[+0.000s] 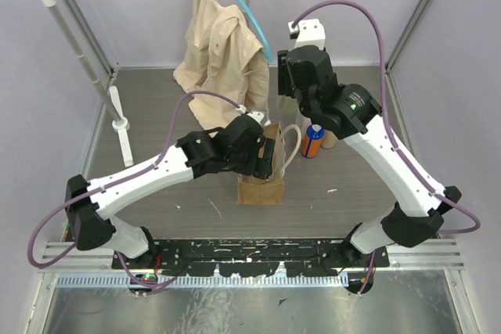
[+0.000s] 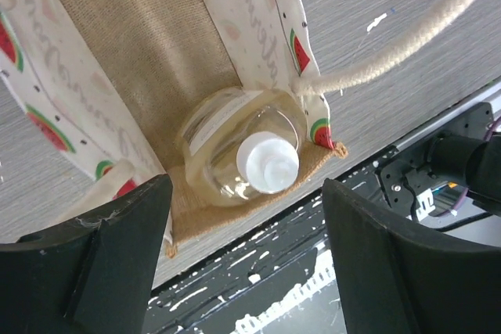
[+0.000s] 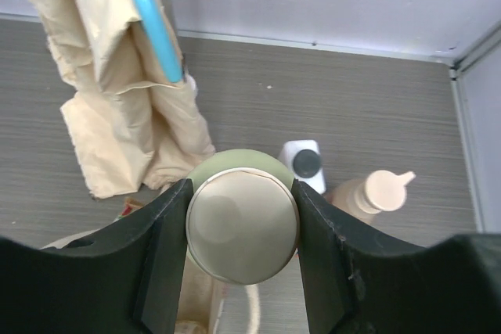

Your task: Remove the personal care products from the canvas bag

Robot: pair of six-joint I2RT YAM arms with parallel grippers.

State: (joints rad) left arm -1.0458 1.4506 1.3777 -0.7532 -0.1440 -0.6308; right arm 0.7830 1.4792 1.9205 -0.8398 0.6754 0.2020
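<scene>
The canvas bag [image 1: 262, 185] stands upright mid-table; in the left wrist view its watermelon-print lining [image 2: 47, 68] is open. A small clear bottle with a white cap [image 2: 268, 164] lies inside it at the bottom. My left gripper [image 1: 270, 158] is open and empty just above the bag mouth, also seen in the left wrist view [image 2: 246, 271]. My right gripper [image 3: 243, 228] is shut on the cream cap of the pale olive bottle [image 3: 243, 166], held above the floor behind the bag. The white jug bottle [image 3: 305, 163], the peach pump-top bottle [image 3: 376, 192] and the orange bottle with blue cap [image 1: 313, 141] stand outside the bag.
A beige shirt [image 1: 223, 44] on a blue hanger [image 1: 243, 5] hangs from a rack at the back; the rack pole [image 1: 86, 60] and its foot stand at the left. Purple walls close in the sides. The bag's cream rope handle [image 2: 407, 44] loops out to the right.
</scene>
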